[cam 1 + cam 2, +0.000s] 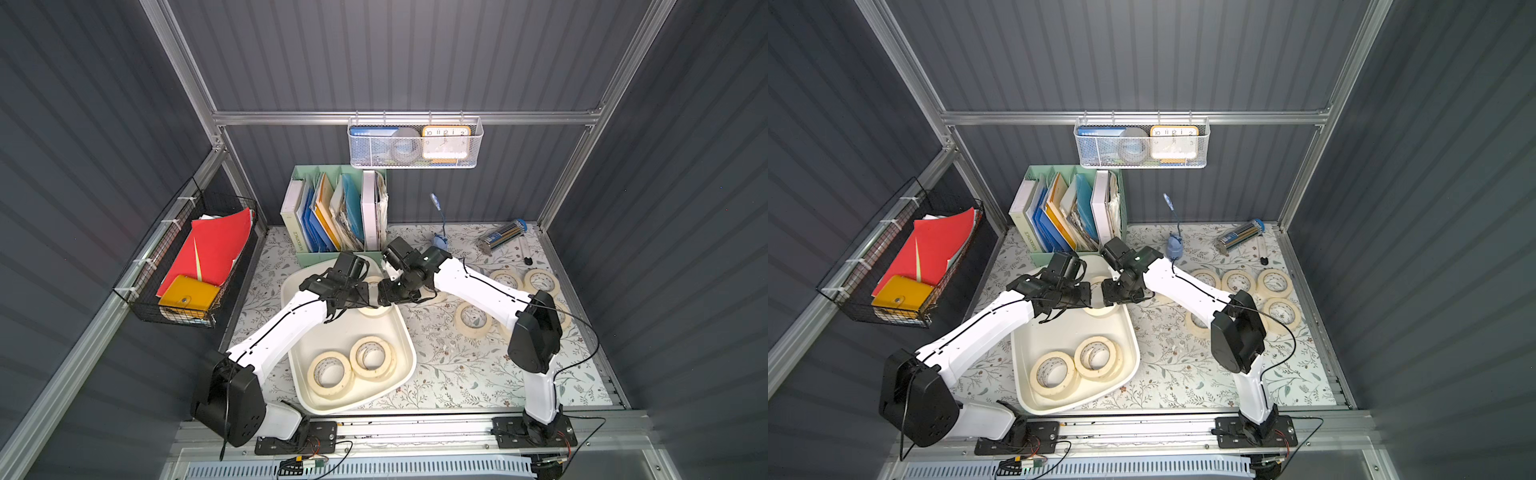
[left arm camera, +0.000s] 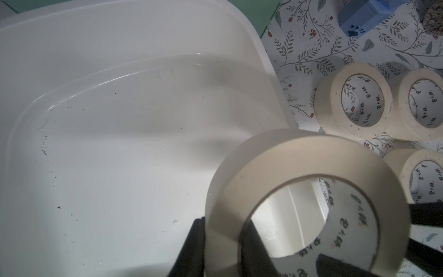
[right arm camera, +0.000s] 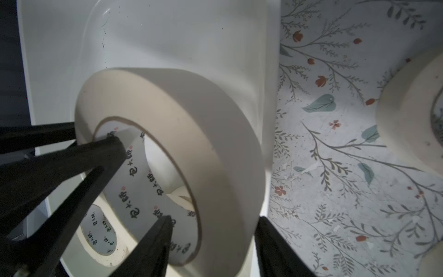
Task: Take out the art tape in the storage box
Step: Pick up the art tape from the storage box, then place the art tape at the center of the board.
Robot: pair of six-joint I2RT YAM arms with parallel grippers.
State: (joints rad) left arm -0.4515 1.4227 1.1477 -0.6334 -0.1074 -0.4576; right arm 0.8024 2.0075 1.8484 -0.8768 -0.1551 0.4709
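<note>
Both arms meet over the far right corner of the large, shallow white plastic storage box. Between them hangs one cream masking-tape roll with a white printed core, raised off the box floor. In both top views the black wrist housings cover most of this roll, so only arcs of it show.

The left gripper is clamped on the roll's wall. In the left wrist view one black finger lies against the outer face and the second sits inside the core. The roll's lower part is cut off by the frame edge there.

The right gripper straddles the opposite wall with its fingers apart. One is within the core and one is just beside the outer face. Whether they press on the tape cannot be told.

At the near end of the box lies a single cream roll. Just beside it is what looks like two rolls stacked slightly askew. Bits of these show through the held roll's core in the right wrist view.

Out on the floral-patterned tabletop, right of the box, lie more of the same rolls. The right arm hides parts of several, so their count is unsure. The left wrist view catches three of them, two cut by the frame edge.
</note>
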